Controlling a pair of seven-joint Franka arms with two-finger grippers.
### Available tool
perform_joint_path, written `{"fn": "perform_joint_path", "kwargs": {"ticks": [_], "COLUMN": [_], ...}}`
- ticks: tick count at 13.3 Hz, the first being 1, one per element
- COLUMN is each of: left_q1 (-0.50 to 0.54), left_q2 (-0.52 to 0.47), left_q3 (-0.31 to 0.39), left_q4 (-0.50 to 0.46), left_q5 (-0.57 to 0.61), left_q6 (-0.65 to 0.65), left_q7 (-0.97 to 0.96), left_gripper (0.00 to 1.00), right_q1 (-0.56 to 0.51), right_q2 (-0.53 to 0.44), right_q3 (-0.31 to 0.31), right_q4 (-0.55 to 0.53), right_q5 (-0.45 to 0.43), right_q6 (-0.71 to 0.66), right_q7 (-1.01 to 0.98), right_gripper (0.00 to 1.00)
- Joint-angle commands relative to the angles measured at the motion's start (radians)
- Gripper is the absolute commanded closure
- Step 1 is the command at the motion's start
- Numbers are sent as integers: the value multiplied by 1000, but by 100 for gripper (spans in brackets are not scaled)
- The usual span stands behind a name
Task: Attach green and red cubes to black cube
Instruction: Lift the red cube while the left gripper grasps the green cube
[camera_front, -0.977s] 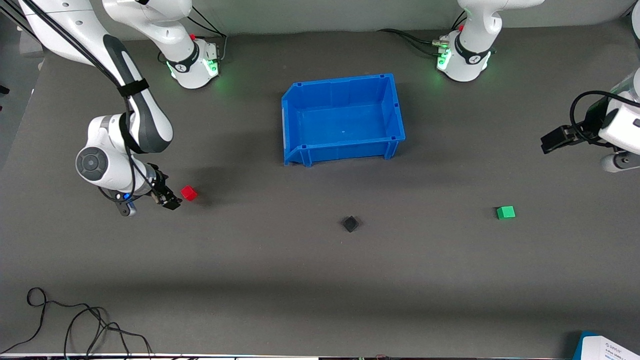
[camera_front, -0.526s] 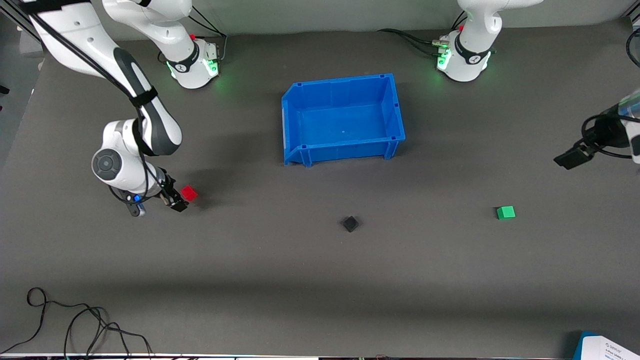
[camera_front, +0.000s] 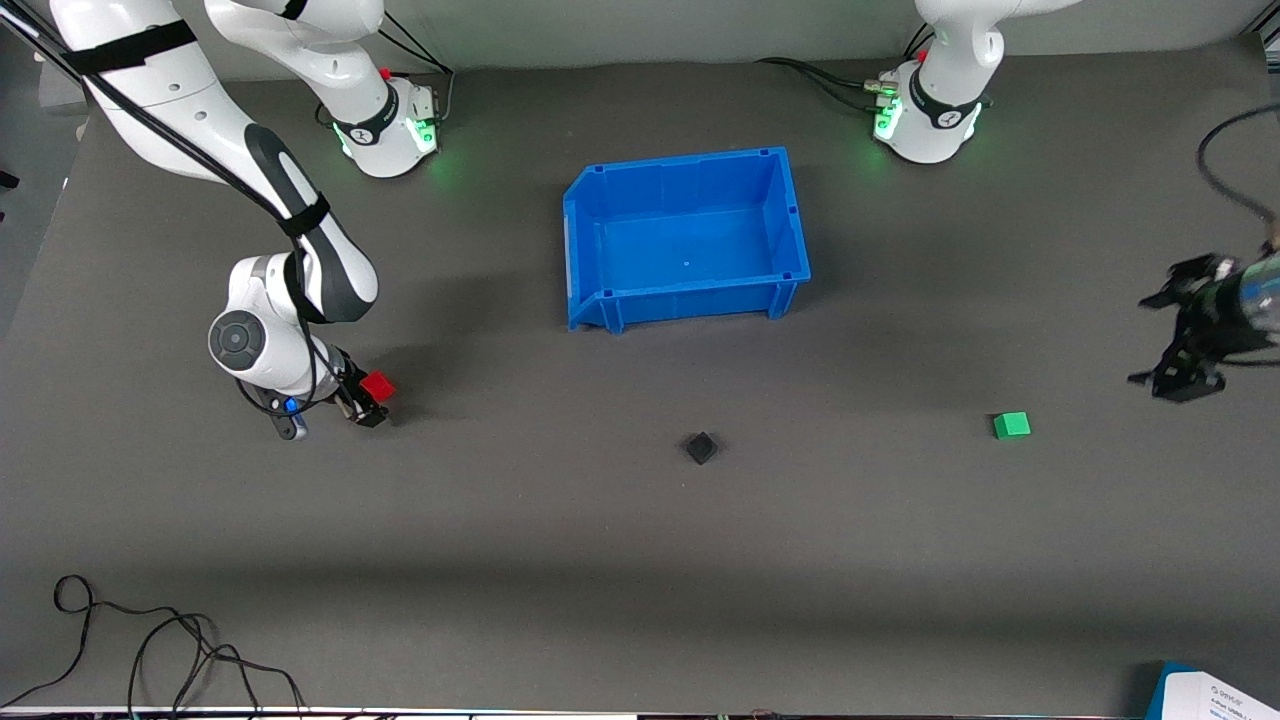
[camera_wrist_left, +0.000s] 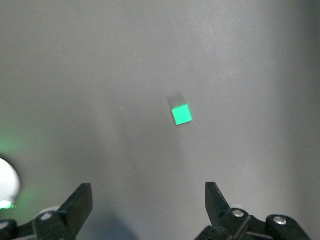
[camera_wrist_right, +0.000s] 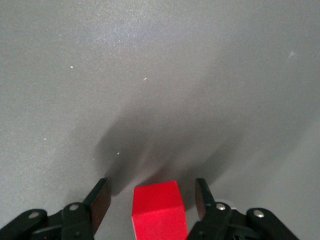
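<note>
The red cube (camera_front: 378, 385) lies on the grey table toward the right arm's end. My right gripper (camera_front: 367, 400) is low around it and open; in the right wrist view the red cube (camera_wrist_right: 157, 210) sits between the two fingers with a gap on each side. The black cube (camera_front: 701, 447) lies near the table's middle, nearer the camera than the bin. The green cube (camera_front: 1011, 425) lies toward the left arm's end. My left gripper (camera_front: 1180, 375) hangs open above the table beside it; the left wrist view shows the green cube (camera_wrist_left: 181, 114) ahead of the spread fingers.
A blue bin (camera_front: 600, 210), empty, stands farther from the camera than the black cube. Black cables (camera_front: 150, 650) lie at the table's near edge toward the right arm's end. A white and blue object (camera_front: 1215, 695) shows at the near corner toward the left arm's end.
My right gripper has come down to the red cube until its fingers straddle it. My left gripper has swung down and closer to the green cube. The cubes have not moved.
</note>
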Motion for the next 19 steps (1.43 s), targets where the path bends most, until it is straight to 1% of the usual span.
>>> {"fn": "perform_joint_path", "kwargs": {"ticks": [1,3,6,7,8,9,12,13,14,15,19], "left_q1": [29,35,46,46,47,60,58,58,60,60,47], "left_q2": [-21,-18,-12,-10,-4,6,92,115,138,161,221], "left_q3": [-6,-5,-5,-5,-5,-5,-5,-5,-5,-5,-3], "left_q4": [-147,-205,-298,-333,-372,-392,-384,-383,-384,-383,-383], "left_q5": [-18,-18,-7,-2,-2,-2,1,4,4,4,7], "left_q6": [164,241,382,431,488,522,577,612,652,661,743], "left_q7": [-115,-123,-196,-198,-201,-204,-254,-254,-256,-256,-268], "left_gripper": [1,1,1,1,1,1,1,1,1,1,1], "right_q1": [3,6,5,3,5,5,6,9,25,57,143], "right_q2": [6,3,-8,-11,-12,-12,-6,1,3,17,131], "right_q3": [-3,-3,-3,-3,-2,-2,6,8,9,8,9], "right_q4": [3,5,9,23,41,80,234,284,327,371,541], "right_q5": [-21,-21,-20,-20,-18,-8,2,32,84,130,143], "right_q6": [10,4,1,-3,-28,-85,-312,-355,-383,-398,-404], "right_q7": [-14,-15,-15,-17,-15,-6,9,12,19,43,259], "right_gripper": [34,53,79,82,82,83,84,84,84,84,84]}}
